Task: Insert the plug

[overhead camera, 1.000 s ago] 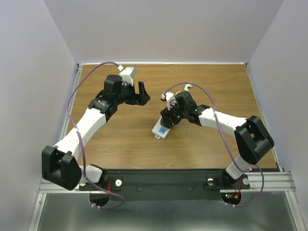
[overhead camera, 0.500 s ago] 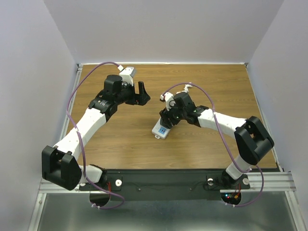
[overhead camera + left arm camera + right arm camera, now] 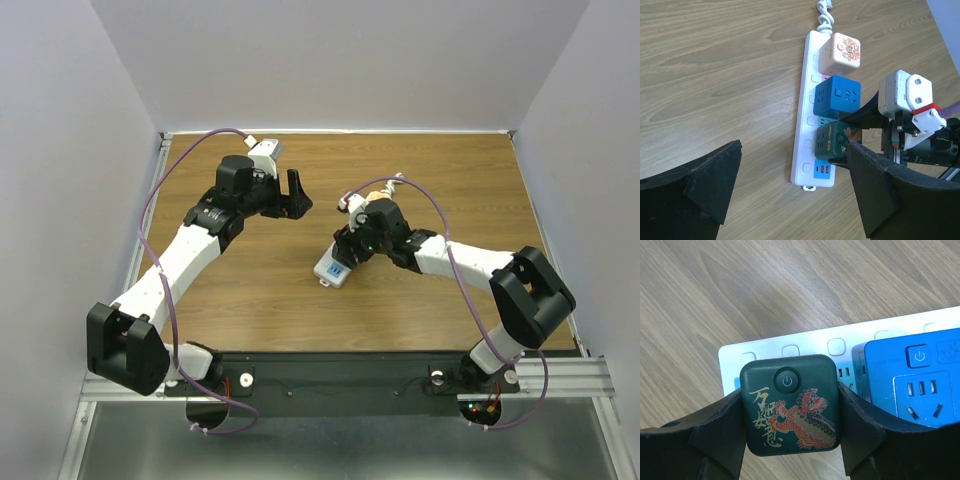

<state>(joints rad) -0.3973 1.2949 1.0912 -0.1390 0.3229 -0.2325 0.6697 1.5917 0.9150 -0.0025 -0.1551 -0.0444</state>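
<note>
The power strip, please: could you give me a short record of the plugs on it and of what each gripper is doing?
power strip: white, lying flat on the wooden table
green cube plug: over the strip's end sockets, beside the blue cube; cannot tell if fully seated
blue cube: on the strip, middle
cream cube: on the strip, cord end
right gripper: shut on the green cube plug
left gripper: open, empty, away from the strip

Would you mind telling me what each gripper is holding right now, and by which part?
The right gripper grips the dark green dragon cube plug by its two opposite sides. The left gripper is open, holding nothing.
</note>
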